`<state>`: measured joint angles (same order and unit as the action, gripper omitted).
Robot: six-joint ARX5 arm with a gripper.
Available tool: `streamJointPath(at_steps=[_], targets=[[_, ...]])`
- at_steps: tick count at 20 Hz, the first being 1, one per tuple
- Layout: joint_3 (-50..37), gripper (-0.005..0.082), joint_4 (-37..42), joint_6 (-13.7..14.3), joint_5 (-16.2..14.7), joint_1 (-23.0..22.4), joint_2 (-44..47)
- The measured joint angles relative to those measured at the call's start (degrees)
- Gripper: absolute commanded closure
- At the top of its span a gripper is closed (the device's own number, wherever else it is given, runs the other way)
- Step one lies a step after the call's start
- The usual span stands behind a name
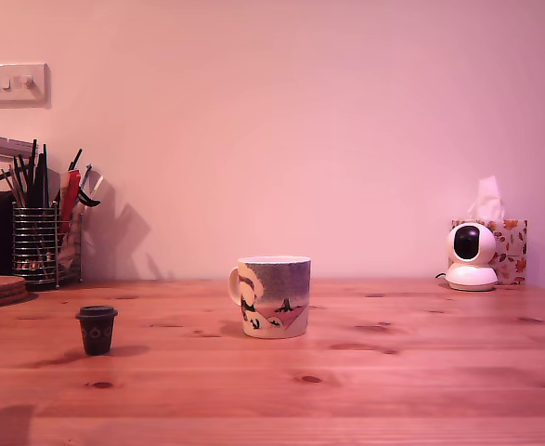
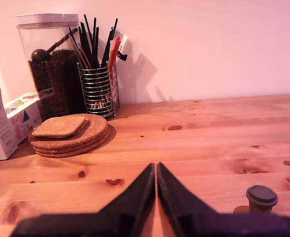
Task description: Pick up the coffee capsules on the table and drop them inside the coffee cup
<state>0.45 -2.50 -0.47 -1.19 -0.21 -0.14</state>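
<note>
A blackish coffee capsule [image 1: 97, 329] stands upright on the pine table [image 1: 393, 390], toward the exterior view's left and in front of the pen holder. The same capsule [image 2: 261, 198] shows in the wrist view, off to one side of my gripper [image 2: 156, 170] and apart from it. The gripper's two black fingers meet at their tips with nothing between them, so it is shut. It hangs above bare table. The cream coffee cup [image 1: 271, 296] with the purple sky print stands mid-table, handle toward the exterior view's left. The arm does not appear in the exterior view.
A wire-mesh pen holder [image 2: 99, 90] stands at the back by the wall, with a jar of coffee beans [image 2: 53, 69] and a stack of cork coasters [image 2: 69, 135] beside it. Cartons [image 2: 6, 121] sit near those. A white camera [image 1: 470, 255] and tissue box [image 1: 504, 243] stand at the exterior view's right.
</note>
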Motion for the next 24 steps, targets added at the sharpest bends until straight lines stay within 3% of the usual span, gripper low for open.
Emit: streamJointPath(at_steps=[12, 16, 18, 21, 24], targets=[[0.0, 0.0785, 0.4, -0.8, -1.6, 0.0, 0.0], [0.0, 0.0785, 6.4, -0.9, -9.3, 0.0, 0.0], [0.0, 0.0785, 6.9, -1.0, -11.7, 0.0, 0.0], [0.0, 0.0786, 6.2, -4.5, -16.5, 0.0, 0.0], [0.0, 0.0788, 3.5, -5.2, -19.9, 0.0, 0.0]])
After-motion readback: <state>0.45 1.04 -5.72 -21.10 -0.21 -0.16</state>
